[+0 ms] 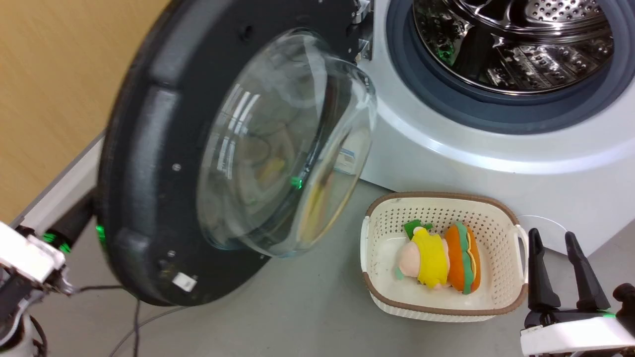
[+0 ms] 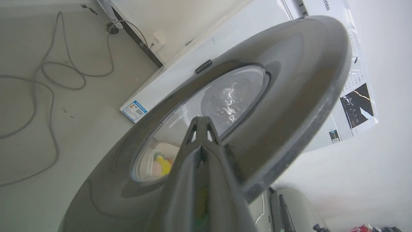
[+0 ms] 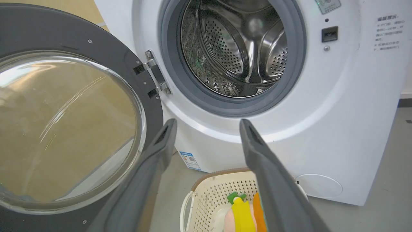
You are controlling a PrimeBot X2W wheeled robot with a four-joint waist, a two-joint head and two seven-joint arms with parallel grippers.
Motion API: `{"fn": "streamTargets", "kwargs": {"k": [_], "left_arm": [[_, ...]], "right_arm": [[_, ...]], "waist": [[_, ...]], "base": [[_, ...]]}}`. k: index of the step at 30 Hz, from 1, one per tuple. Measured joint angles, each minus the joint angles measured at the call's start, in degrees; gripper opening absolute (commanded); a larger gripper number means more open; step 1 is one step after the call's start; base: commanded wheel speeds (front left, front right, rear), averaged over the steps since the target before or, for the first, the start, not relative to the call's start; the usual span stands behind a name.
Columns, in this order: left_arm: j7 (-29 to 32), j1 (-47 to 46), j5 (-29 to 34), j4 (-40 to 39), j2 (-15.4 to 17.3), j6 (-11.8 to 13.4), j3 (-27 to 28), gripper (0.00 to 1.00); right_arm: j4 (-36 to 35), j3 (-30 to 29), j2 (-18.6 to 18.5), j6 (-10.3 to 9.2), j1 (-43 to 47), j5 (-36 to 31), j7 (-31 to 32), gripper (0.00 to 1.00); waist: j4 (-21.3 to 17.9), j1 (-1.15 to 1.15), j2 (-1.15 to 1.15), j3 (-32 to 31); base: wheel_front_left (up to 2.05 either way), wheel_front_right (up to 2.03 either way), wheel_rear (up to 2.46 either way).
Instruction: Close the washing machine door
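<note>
Our left gripper (image 2: 201, 120) had its jaws shut and empty, the right gripper (image 1: 551, 234) had them open, and we judged a slow, square push best on the washing machine door (image 2: 289, 106) just ahead of the shut jaws.

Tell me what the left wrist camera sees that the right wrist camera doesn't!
Left wrist view: grey cables looping over the floor, and the shut left gripper. Right wrist view: the silver door hinge and the open right gripper. Both: the big round black-rimmed glass washing machine door, the white front-loading washing machine, its small blue label and the cream perforated basket.
</note>
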Motion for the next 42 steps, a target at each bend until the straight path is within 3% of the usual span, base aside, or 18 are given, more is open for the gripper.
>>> {"fn": "streamTargets", "kwargs": {"k": [9,19,29,42], "left_arm": [[5.19,7.24,-10.18,-11.21,-3.78,-0.65,-5.91,0.0],[3.82,9.79,-8.9,-15.67,-8.2,-0.89,-17.97,0.0],[-3.34,9.26,-6.75,-13.23,-9.96,-0.89,-31.38,0.0],[-24.14,1.68,-4.44,-2.25,-11.03,-0.89,-45.26,0.0]], "right_arm": [[0.23,-0.49,0.02,0.0,0.01,0.99,-1.21,1.0],[0.2,0.1,0.04,0.0,0.0,0.92,-1.23,1.0],[-0.07,0.19,0.04,0.0,-0.79,0.76,-1.23,1.0],[-0.21,0.13,0.08,0.0,-2.62,0.44,-1.24,1.0]], "waist": [[1.85,0.0,0.0,0.15],[0.54,0.0,0.0,-0.15],[-4.5,0.0,0.0,0.6],[-14.53,0.0,0.0,2.72]], "base": [[0.0,0.0,0.0],[0.0,0.0,0.0],[0.0,0.0,0.0],[0.0,0.0,0.0]]}}
